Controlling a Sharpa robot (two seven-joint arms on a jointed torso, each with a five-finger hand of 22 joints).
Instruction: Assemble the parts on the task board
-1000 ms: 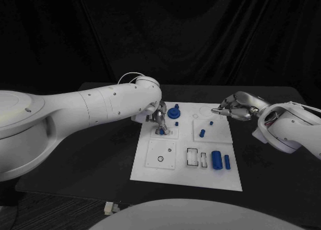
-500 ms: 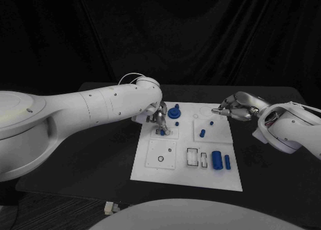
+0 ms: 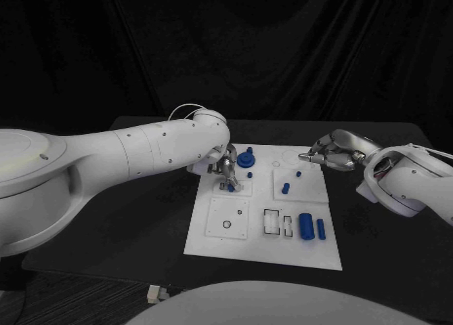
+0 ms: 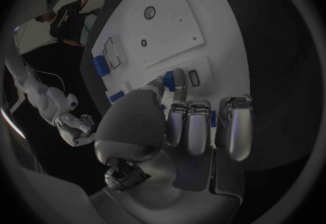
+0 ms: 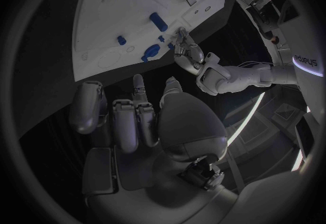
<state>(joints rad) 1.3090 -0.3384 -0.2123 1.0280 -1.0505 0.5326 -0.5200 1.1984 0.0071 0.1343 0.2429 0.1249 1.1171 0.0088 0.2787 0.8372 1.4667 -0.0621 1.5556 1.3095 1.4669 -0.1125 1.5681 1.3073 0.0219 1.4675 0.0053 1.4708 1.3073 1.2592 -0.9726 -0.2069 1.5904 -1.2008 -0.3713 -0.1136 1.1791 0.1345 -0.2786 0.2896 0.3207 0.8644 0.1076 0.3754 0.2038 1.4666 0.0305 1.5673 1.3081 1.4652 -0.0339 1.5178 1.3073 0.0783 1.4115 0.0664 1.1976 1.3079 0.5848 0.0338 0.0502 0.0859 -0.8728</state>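
The white task board (image 3: 236, 237) lies mid-table. My left hand (image 3: 222, 168) hovers over its far left oblong plate, where thumb and a finger pinch a small blue peg (image 4: 167, 76) that stands at the plate (image 3: 229, 187). A blue gear-shaped part (image 3: 246, 160) sits just beyond it. My right hand (image 3: 334, 153) hangs at the board's far right edge with fingers loosely bent and nothing in them. The right wrist view shows the board (image 5: 129, 1) and my left hand (image 5: 190, 54) on it.
A thick blue cylinder (image 3: 306, 225) and a slimmer one (image 3: 321, 229) lie at the board's near right, beside two rectangular slots (image 3: 272, 222). Small blue pegs (image 3: 285, 188) stand on the far right plate. Black table (image 3: 138, 223) surrounds the board.
My left hand has shifted very slightly at the peg. The right hand has not moved.
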